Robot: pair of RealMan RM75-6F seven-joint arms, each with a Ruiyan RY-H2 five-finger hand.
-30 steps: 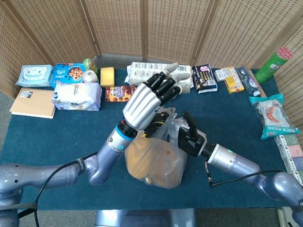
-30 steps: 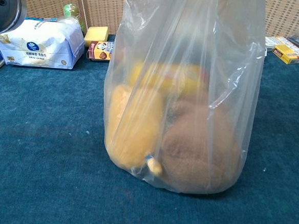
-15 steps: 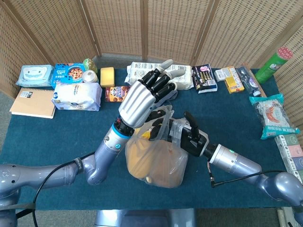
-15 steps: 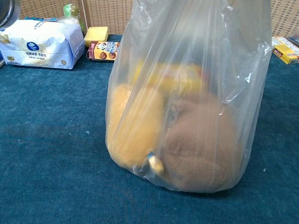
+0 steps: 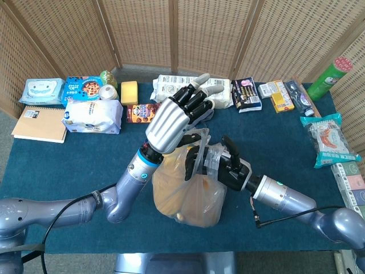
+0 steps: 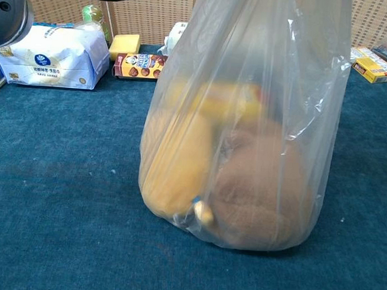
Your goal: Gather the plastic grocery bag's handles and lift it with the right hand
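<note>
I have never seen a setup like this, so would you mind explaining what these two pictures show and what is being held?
This is a two-armed robot with humanlike hands. The head view looks down on the table; the chest view looks straight across it, close to the bag. In the middle stands a clear plastic grocery bag with yellow and brown items inside. The right hand grips the bag's gathered top. The left hand hovers above it, fingers spread, holding one of the bag's handles. Behind lie snack packets, a white tissue pack and a notebook.
</note>
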